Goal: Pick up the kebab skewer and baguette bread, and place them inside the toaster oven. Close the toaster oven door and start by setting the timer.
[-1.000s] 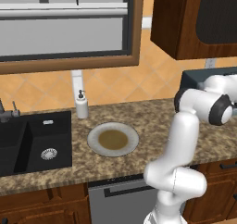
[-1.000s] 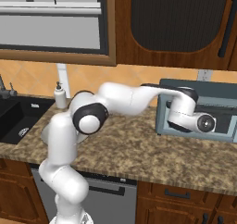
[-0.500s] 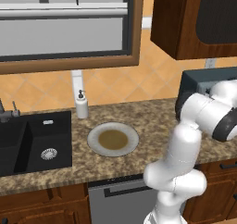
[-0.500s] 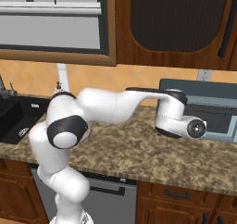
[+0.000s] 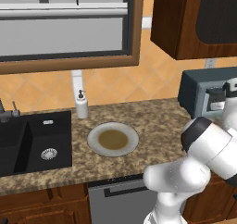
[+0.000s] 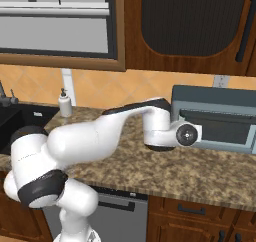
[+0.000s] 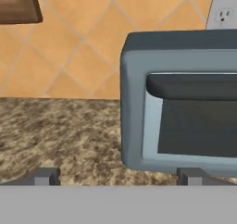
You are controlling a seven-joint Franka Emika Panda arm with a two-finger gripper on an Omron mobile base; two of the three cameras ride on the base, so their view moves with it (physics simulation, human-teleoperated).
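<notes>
The blue-grey toaster oven (image 7: pixel 134 102) stands on the granite counter against the tiled wall, also seen at the right as the toaster oven (image 6: pixel 215 98) and toaster oven (image 5: pixel 196 86). The toaster oven door (image 7: pixel 199 126) looks shut, its dark handle bar (image 7: pixel 192 86) running along the top. My gripper (image 7: pixel 119 177) is open with nothing between its fingertips (image 7: pixel 46 176), a short way in front of the oven's left part. In the right base view, my hand (image 6: pixel 186 134) hangs by the oven's left front. The kebab skewer and the baguette bread are out of view.
A grey plate (image 5: pixel 95 142) with a brown centre lies mid-counter. To its left are the black sink (image 5: pixel 32 144) and a white soap dispenser (image 5: pixel 82 105). A wall outlet (image 7: pixel 222 14) sits above the oven, under dark wood cabinets (image 6: pixel 190 26).
My hand has drawn back leftward from the oven's front, and the elbow has dropped low toward the base. The jaws have stayed open.
</notes>
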